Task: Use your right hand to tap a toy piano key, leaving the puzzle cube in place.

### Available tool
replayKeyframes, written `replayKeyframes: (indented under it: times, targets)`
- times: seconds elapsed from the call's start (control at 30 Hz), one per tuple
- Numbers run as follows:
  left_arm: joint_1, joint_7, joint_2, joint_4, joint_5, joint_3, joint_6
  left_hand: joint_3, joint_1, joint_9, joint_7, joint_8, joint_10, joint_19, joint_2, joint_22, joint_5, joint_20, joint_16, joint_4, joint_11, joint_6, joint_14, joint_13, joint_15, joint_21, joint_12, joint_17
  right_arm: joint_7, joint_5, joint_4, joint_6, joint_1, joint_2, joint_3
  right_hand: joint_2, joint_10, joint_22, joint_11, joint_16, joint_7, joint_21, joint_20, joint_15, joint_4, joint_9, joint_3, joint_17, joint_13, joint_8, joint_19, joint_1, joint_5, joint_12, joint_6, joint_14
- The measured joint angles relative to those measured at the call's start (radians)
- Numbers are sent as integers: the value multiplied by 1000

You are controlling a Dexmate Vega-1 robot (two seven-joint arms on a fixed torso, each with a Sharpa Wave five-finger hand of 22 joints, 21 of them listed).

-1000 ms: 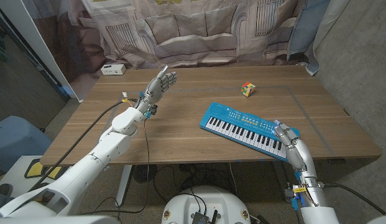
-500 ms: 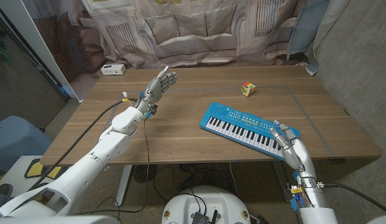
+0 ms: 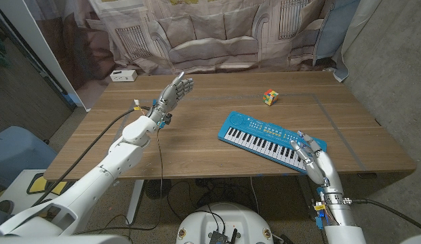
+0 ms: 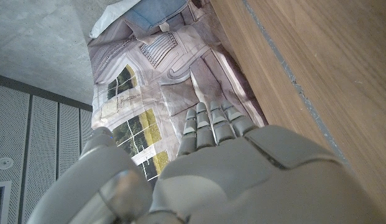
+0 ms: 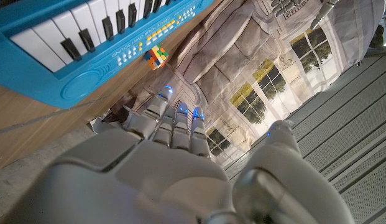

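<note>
Since a second ago, the right robot hand [image 3: 313,160] has been carried slightly inward over the near right end of the toy piano [image 3: 268,138], where it is now seen above the white keys; whether a key is touched cannot be told. Its fingers are held extended and a little apart, with nothing gripped. The toy piano is laid at a slant on the right half of the worktop [image 3: 196,135], unmoved. The puzzle cube [image 3: 271,97] is found beyond it, well apart, toward the far edge. The left robot hand [image 3: 175,93] is kept raised over the worktop's left part, fingers straight and close together, nothing held.
</note>
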Motion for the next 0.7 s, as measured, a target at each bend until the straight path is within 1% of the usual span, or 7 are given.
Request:
replayKeyframes:
  times: [0.1, 0.13, 0.2, 0.23, 0.3, 0.43, 0.7]
  targets:
    - [4, 1, 2, -5, 0, -2, 0, 0, -6, 0, 0, 0, 0, 0, 6, 0, 0, 0, 0, 0, 0, 0, 0, 0, 0, 0, 0, 0, -20, -29, -3, -18, 0, -4, -2, 6, 15, 0, -5, 0, -4, 4, -3, -5, 0, 0, 0, -5, -1, 0, 19, 6, 0, 7, 16, 16]
    - [5, 4, 3, -7, 0, -2, 0, 0, -6, 0, 0, 0, 2, 0, 6, 0, 0, 0, 0, 0, -2, 0, 0, 0, 0, 0, 0, 0, -24, -35, -6, -22, 0, -6, -5, 6, 19, 0, -1, 0, -4, 5, -5, -5, 0, 0, 0, -5, -1, 5, 21, 6, 0, 8, 17, 16]
    - [6, 5, 5, -10, 1, -3, 0, 0, -6, 0, 0, 0, 2, 0, 6, 0, 0, 0, 0, 0, -2, 0, 0, 0, 0, 0, 0, 0, -38, -55, -8, -35, 0, -8, -6, 6, 21, 0, 0, 0, 0, 5, -5, -3, 0, 0, 0, -5, -1, 8, 21, 6, 0, 8, 22, 18]
    - [8, 5, 5, -12, 1, -4, 0, 0, -6, 0, 0, 0, 2, 0, 6, 0, 0, 0, 0, 0, -2, 0, 0, 0, 0, 0, 0, 0, -45, -64, -8, -42, 0, -8, -6, 6, 25, 0, -2, 0, -5, 5, -5, -1, 0, 0, 0, -5, -1, 8, 21, 6, 0, 8, 28, 20]
    - [10, 8, 7, -15, 1, -5, -1, 0, -6, 0, 0, 0, 2, 0, 6, 0, 0, 0, 0, 0, -2, 0, 0, 0, 0, 0, 0, 0, -57, -82, -14, -54, -1, -12, -11, 6, 37, 0, -2, 0, -6, 5, -5, -7, 0, 0, 0, -5, -1, 8, 21, 6, 0, 8, 40, 29]
    - [13, 9, 8, -20, 1, -7, -1, 0, -6, 0, 0, 0, 2, 0, 6, 0, 0, 0, 0, 0, -2, 0, 0, 0, 0, 0, 0, 0, -83, -118, -19, -81, -3, -17, -16, 6, 38, 0, -3, 0, -5, 5, -5, -7, -4, 0, -4, -5, -1, 8, 21, 6, 0, 8, 41, 29]
    - [19, 13, 13, -29, 1, -10, -3, -4, -6, 0, 0, 0, 2, 0, 6, 0, 0, 0, 0, -4, -2, 0, 0, 0, 0, 0, 0, 0, -131, -193, -42, -149, -10, -36, -33, 6, 38, 0, -3, 0, -4, 5, -5, -7, -4, 0, -4, -5, -1, 8, 21, 6, 0, 8, 41, 29]
